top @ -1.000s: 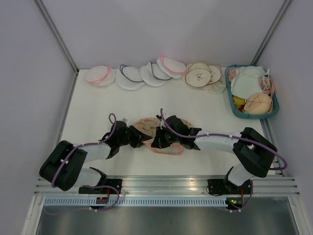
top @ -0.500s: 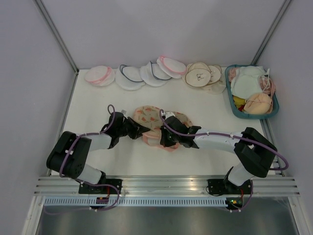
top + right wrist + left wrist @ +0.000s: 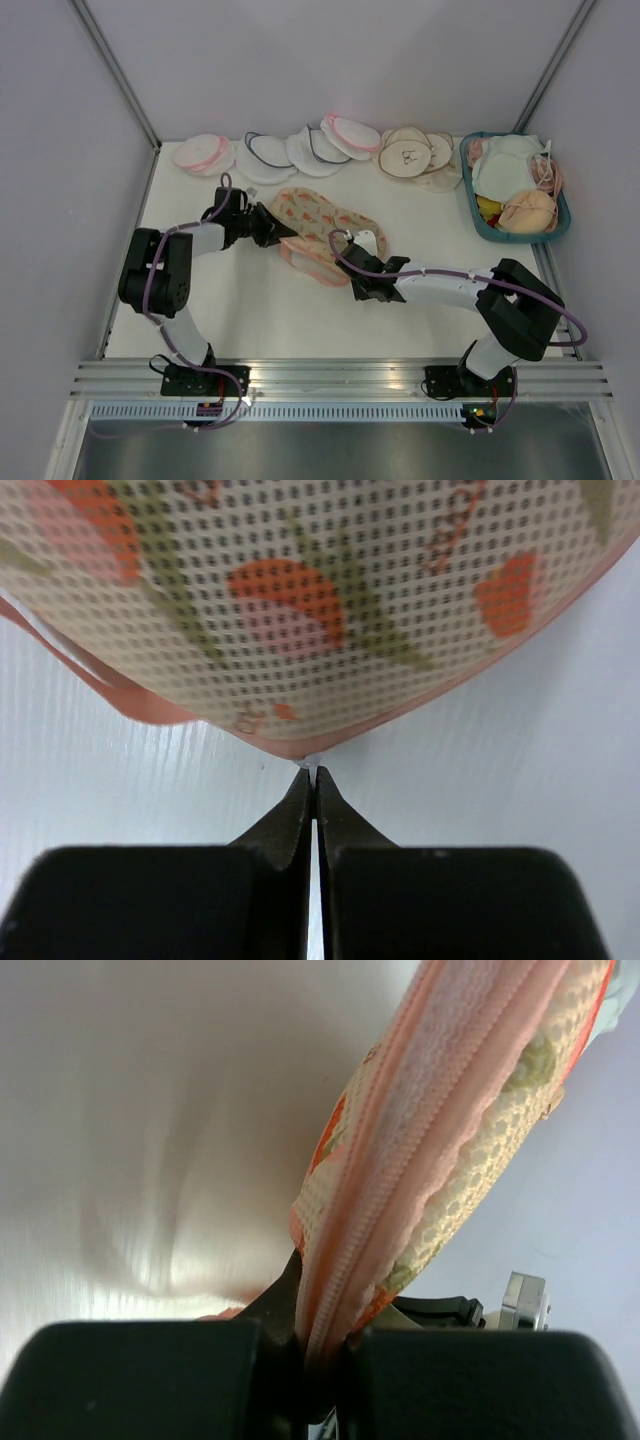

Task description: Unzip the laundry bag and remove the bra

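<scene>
White and beige round pouches (image 3: 300, 150) line the table's (image 3: 250, 320) far edge beside a teal basket (image 3: 469, 193) of bras (image 3: 528, 210).

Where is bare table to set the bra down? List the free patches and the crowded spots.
Free: the wide strip of table between the laundry bag and the near rail; also the patch bordered by the bag, the right arm and the teal basket. Crowded: the back edge, lined with round pouches, and the basket itself, which is full.
</scene>
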Action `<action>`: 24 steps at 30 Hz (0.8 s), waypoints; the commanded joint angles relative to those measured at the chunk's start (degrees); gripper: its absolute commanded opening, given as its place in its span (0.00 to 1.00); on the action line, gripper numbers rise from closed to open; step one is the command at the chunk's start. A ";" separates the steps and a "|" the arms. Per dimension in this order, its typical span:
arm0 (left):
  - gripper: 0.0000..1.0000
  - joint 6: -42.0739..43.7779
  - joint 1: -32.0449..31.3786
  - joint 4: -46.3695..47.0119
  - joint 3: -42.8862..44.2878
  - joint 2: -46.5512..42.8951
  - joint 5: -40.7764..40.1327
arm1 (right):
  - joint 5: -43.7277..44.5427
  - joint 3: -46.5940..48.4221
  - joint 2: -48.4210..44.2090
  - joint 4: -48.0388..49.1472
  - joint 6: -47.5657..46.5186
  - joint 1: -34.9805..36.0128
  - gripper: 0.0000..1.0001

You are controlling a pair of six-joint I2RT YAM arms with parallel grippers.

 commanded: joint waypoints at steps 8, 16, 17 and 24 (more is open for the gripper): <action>0.99 18.03 1.53 -13.67 30.83 16.39 6.95 | 2.08 0.57 -2.43 -7.77 -1.80 0.01 0.00; 1.00 15.93 -2.52 -14.67 21.11 4.56 -5.09 | -1.79 0.22 -3.92 -4.69 -2.77 -0.08 0.00; 0.99 14.18 -3.48 -13.70 16.30 2.54 -6.32 | -3.10 0.22 -3.92 -3.64 -2.86 0.01 0.00; 0.99 4.97 -10.60 -6.87 -5.23 -14.17 -10.11 | -21.35 -2.76 -7.17 11.09 -5.23 -0.08 0.00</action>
